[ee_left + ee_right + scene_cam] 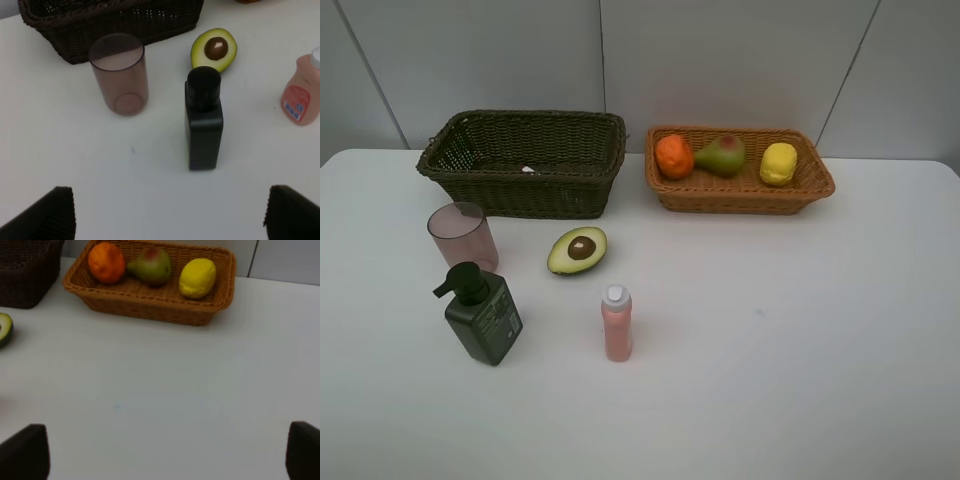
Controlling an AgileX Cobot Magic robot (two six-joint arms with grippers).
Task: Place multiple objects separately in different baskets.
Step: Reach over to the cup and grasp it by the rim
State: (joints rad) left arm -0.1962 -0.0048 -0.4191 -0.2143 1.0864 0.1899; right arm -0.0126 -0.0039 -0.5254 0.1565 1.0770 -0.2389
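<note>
The orange-tan basket point(740, 196) point(150, 307) holds an orange point(674, 156) point(106, 262), a red-green pear point(722, 154) point(151, 265) and a yellow lemon point(779, 163) point(197, 277). In the dark green-brown basket point(525, 190) point(125, 22) a small white thing point(528, 169) shows. On the table stand a pink cup point(464, 236) point(119, 74), a dark green pump bottle point(482, 314) point(203, 120) and a small pink bottle point(617, 323) point(301, 92); an avocado half point(577, 249) point(214, 49) point(4, 328) lies pit up. My left gripper point(170, 215) is open short of the pump bottle. My right gripper point(165, 452) is open over bare table.
The white table point(800, 330) ends at a grey panelled wall point(720, 60) right behind the two baskets. Neither arm shows in the exterior high view. The cup, pump bottle, avocado half and pink bottle stand close together on the left half.
</note>
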